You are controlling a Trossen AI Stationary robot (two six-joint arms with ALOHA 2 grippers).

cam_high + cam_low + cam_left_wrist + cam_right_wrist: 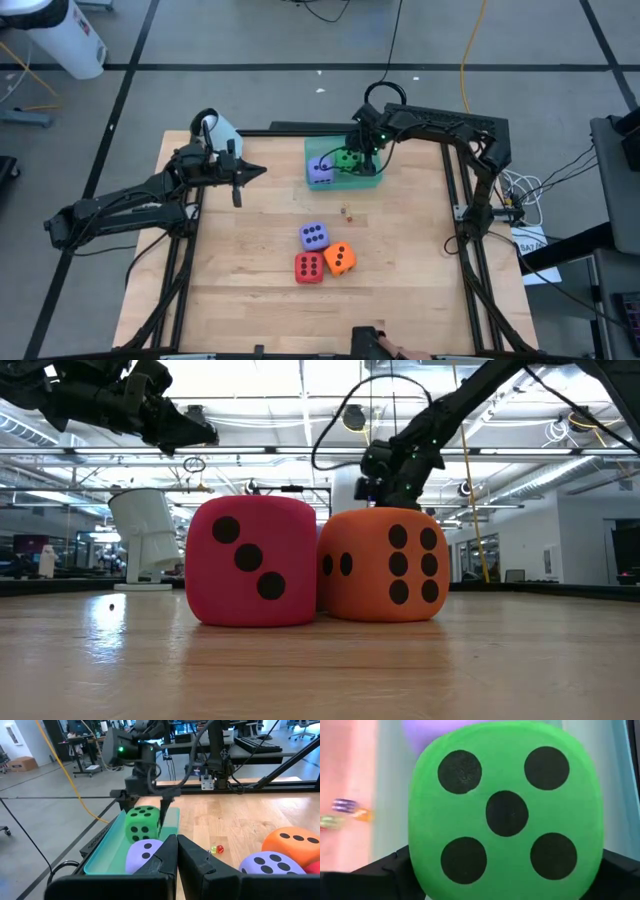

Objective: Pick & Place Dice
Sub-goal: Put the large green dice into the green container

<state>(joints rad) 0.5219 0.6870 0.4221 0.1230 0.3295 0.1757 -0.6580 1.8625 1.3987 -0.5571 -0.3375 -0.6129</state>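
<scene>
Nearest the front edge of the table (pixel 400 300), the red die (pixel 309 268) and the orange die (pixel 340 259) sit touching side by side; in the low view the red die (pixel 252 560) shows three pips on its facing side and the orange die (pixel 385 565) shows six. Just behind them lies a purple die (pixel 313 236) with six pips up, close against both. A little farther back, a few tiny coloured bits (pixel 348 211) lie on the bare wood.

Beyond these, toward the far edge, the translucent green tray (pixel 372 181) holds the second purple die (pixel 321 171) at its left side. Beside it the green die (pixel 348 159) is pinched between the fingers of the right gripper (pixel 352 150), which stands over the tray. The left wrist view shows the green die (pixel 142 823) clamped from both sides and held over the tray floor, just behind the purple die (pixel 145 856); whether it touches the floor cannot be told. The right wrist view is filled by the green die's five-pip face (pixel 506 813).

The left gripper (pixel 258 171) waits to the left of the tray, above the table, its fingers (pixel 197 862) pressed together and holding nothing.
</scene>
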